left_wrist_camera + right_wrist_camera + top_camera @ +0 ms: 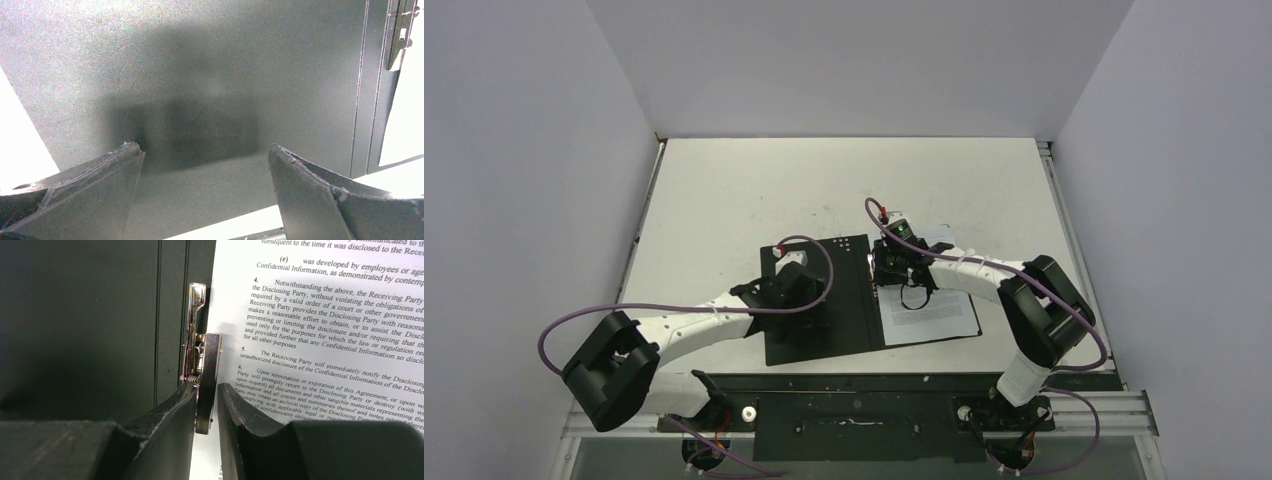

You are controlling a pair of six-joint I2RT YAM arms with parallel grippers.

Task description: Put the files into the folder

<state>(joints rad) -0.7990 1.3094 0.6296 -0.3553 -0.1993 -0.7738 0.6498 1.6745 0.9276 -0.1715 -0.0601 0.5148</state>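
The folder (854, 300) lies open on the table, black inside. A printed white sheet (929, 312) lies on its right half. My left gripper (809, 305) is open and empty, low over the left half; the left wrist view shows the black folder surface (200, 60) between its spread fingers (205, 150). My right gripper (894, 272) is at the spine. In the right wrist view it (206, 387) is closed around the metal clip lever (210, 355), beside the sheet's (325, 315) left edge.
The white table (754, 190) extends beyond the folder. A dark metal base rail (864, 410) runs along the near edge. Grey walls enclose the left, right and far sides. Purple cables loop from both arms.
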